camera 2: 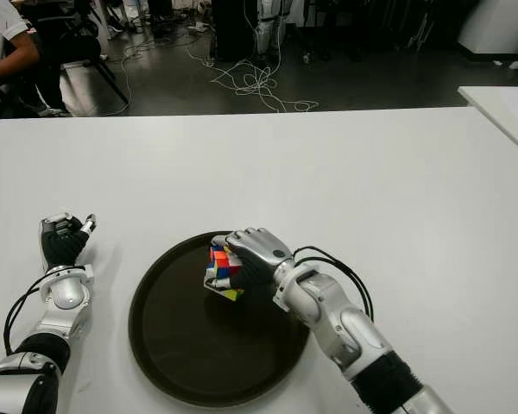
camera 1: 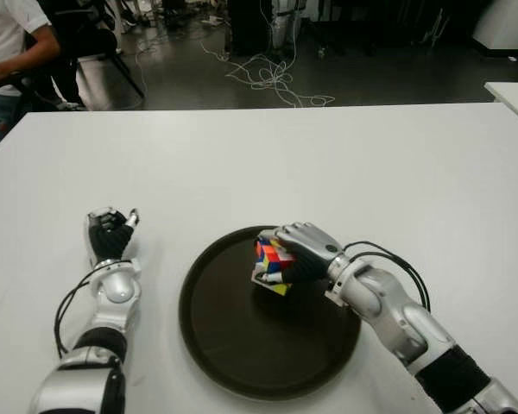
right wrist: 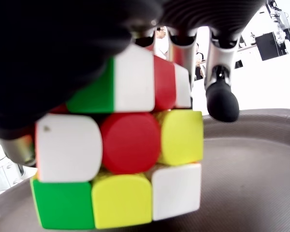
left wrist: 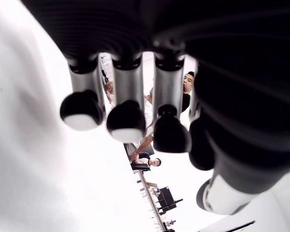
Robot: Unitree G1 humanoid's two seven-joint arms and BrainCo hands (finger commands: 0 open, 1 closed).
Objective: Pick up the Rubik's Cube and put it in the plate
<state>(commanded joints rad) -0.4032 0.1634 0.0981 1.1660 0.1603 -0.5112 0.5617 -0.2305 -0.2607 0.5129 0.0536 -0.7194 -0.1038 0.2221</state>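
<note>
The left hand (camera 1: pixel 110 231) shows on the white table (camera 1: pixel 345 164) left of the plate (camera 1: pixel 233 345), fingers curled on nothing and well apart from the work. To its right, the dark round plate lies near the table's near edge. The cube (camera 1: pixel 273 264) sits over the plate's far part, inside the rim, and the right hand (camera 1: pixel 300 252) grips it from above and from the right, fingers wrapped over its top. The cube hangs directly below the palm, slightly tilted; the right wrist view shows plate surface right under it, though contact is not clear. The coming move looks like a short drop and release, judging from this.
</note>
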